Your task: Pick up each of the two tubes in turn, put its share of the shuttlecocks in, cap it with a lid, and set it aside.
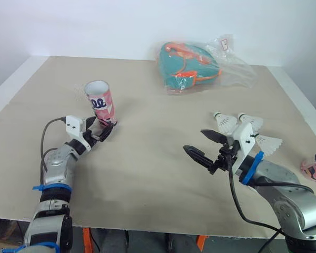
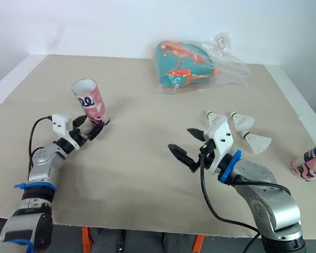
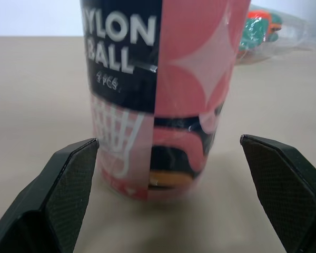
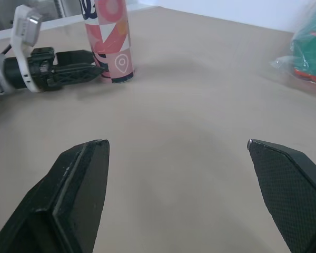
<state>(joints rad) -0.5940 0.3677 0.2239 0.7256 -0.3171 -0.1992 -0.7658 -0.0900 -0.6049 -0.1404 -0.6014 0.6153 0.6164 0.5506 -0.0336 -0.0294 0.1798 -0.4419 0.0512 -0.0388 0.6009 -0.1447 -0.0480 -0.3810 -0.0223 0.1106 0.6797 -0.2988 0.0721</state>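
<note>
A pink patterned tube point(image 1: 100, 101) stands upright with its top open on the left of the table. My left gripper point(image 1: 101, 128) is open at the tube's base point(image 3: 158, 105), one finger on each side, neither touching it. Three white shuttlecocks point(image 1: 225, 122) point(image 1: 251, 122) point(image 1: 268, 143) lie at the right. Just in front of them my right gripper point(image 1: 203, 147) hovers open and empty, pointing toward the tube point(image 4: 109, 39). A second pink tube point(image 2: 310, 161) stands upright at the table's right edge.
A teal and orange bag in clear plastic point(image 1: 192, 66) sits at the back centre of the beige table point(image 1: 147, 174). Open table surface lies between the two grippers. The front edge runs just below both arms.
</note>
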